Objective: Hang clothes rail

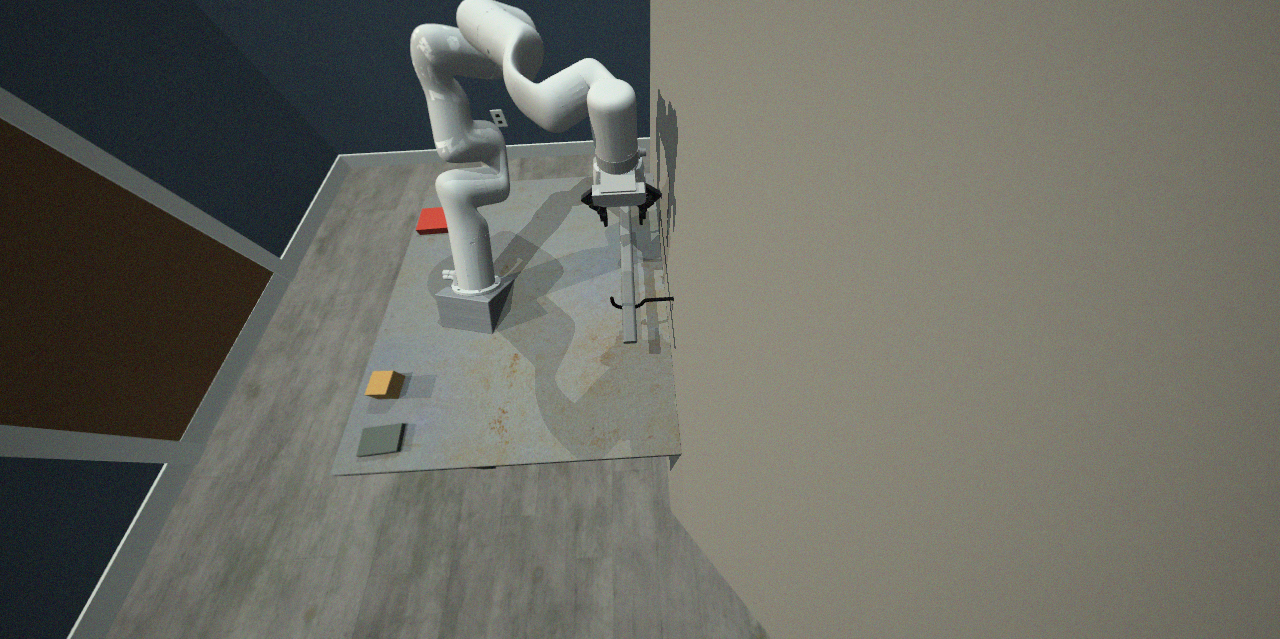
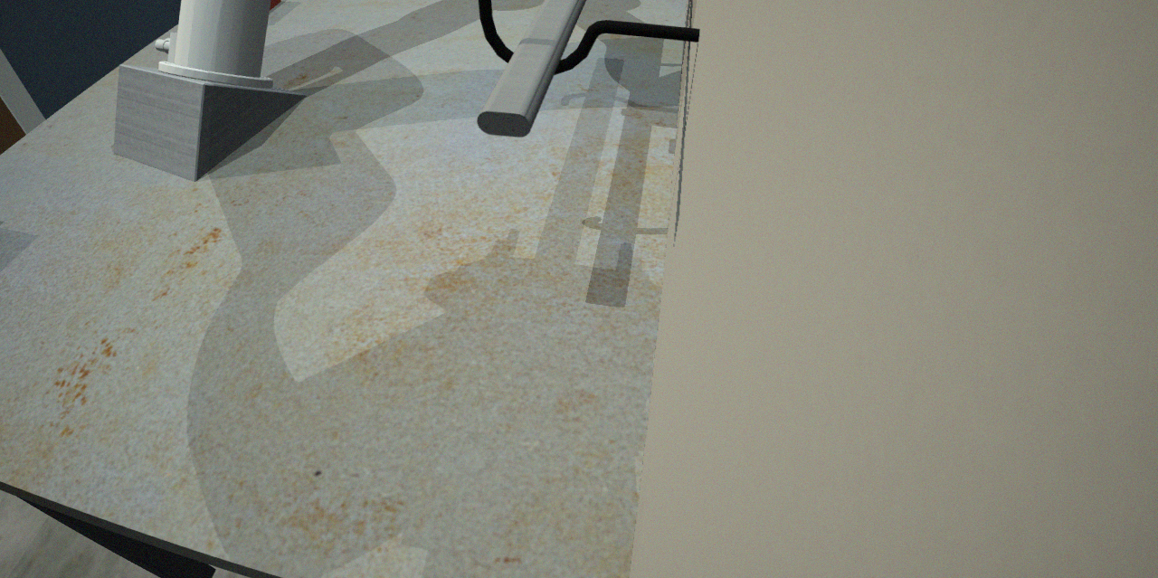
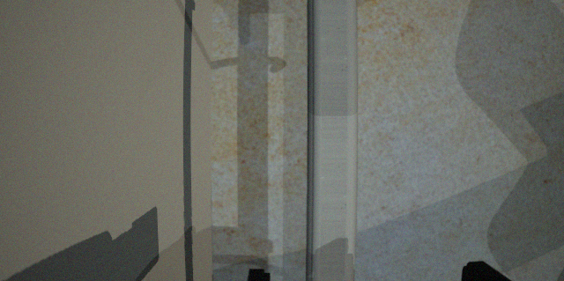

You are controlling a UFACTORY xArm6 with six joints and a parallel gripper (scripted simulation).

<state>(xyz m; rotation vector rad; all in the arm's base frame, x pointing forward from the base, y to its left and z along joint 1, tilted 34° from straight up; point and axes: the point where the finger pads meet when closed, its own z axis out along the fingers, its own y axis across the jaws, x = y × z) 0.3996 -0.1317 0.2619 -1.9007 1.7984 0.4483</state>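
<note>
The black two-finger pincer (image 1: 621,214) stands apart and holds nothing; it sits over the far end of the long grey metal clothes rail (image 2: 547,35). The rail runs parallel to the beige wall (image 1: 939,277), just beside it and above the rust-flecked table top (image 2: 339,315). Its near portion lies in the cradle of the black curved wall hook (image 2: 594,35). The second hook is hidden beneath the pincer. Judged status: hanging appears complete; only withdrawal remains.
</note>
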